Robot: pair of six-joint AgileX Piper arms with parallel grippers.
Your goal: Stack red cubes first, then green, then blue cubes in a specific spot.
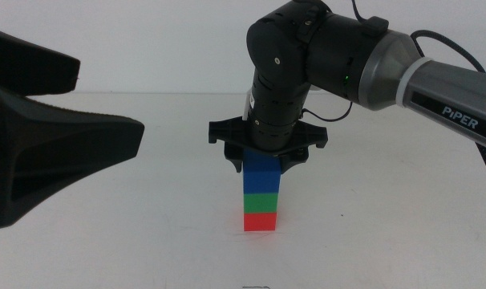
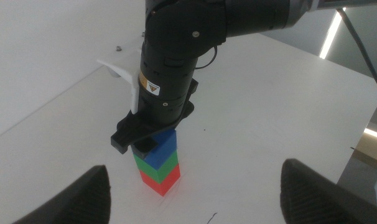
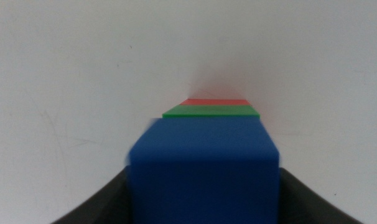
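1. Tabletop (image 1: 387,241), plain white, carries the stack on an unmarked patch at centre; nothing outlines the spot.
2. Right gripper (image 1: 263,158) comes down from above, its jaws opening at the blue cube's (image 1: 263,171) sides, likely to release it.
3. Left gripper (image 2: 195,199) waits at the left edge of the middle view, jaws apart, holding nothing, well clear of the stack.
4. Blue cube sits on the green cube (image 1: 262,201), which rests on the red cube (image 1: 261,221); the order looks complete, only letting go seems left.
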